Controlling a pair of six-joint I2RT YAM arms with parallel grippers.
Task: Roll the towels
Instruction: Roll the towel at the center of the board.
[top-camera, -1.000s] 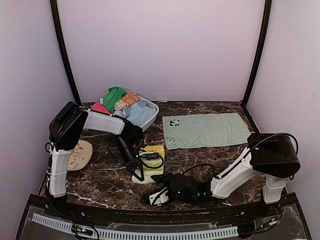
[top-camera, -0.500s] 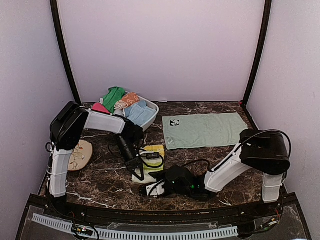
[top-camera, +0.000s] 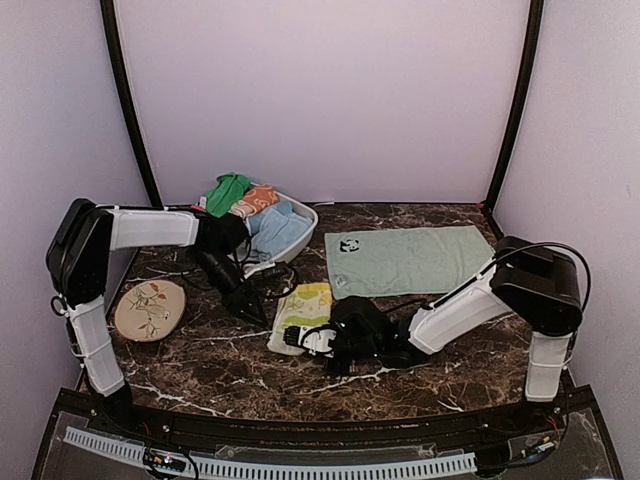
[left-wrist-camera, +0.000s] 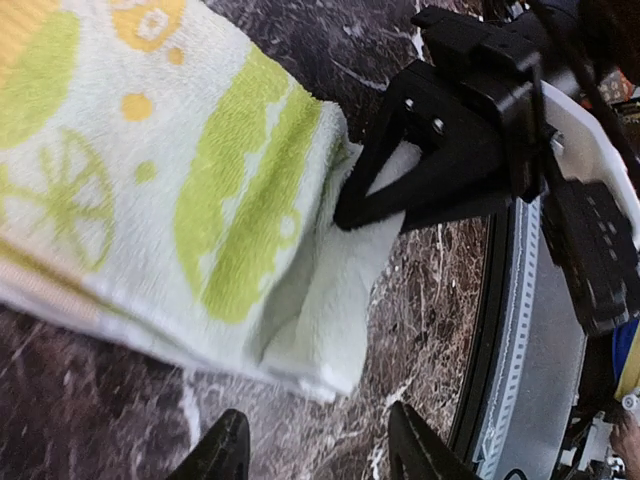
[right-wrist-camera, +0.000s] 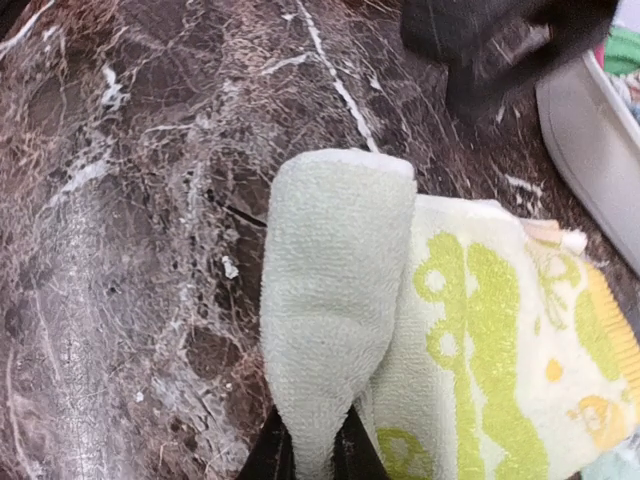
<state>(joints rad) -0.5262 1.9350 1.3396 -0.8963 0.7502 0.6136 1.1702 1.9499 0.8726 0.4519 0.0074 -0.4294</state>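
Note:
The yellow-lime patterned towel (top-camera: 305, 303) lies on the marble in front of the basket, with its near end doubled over. My right gripper (top-camera: 298, 338) is shut on that folded near end, and in the right wrist view the pale underside of the towel (right-wrist-camera: 340, 280) rises out of the pinch (right-wrist-camera: 311, 455). My left gripper (top-camera: 250, 312) hangs just left of the towel, open and holding nothing. Its fingertips (left-wrist-camera: 320, 452) frame bare marble below the towel (left-wrist-camera: 150, 180). The pale mint towel (top-camera: 410, 260) with the panda patch lies flat at the back right.
A white basket (top-camera: 308, 214) with several bundled cloths stands at the back left, behind the left arm. A round patterned plate (top-camera: 150, 308) lies at the left. The black front rail (left-wrist-camera: 495, 330) runs close to the towel's near end.
My left gripper opened, let go of the yellow-lime towel and drew back left toward the basket. My right gripper moved up to the towel's near end and shut on it.

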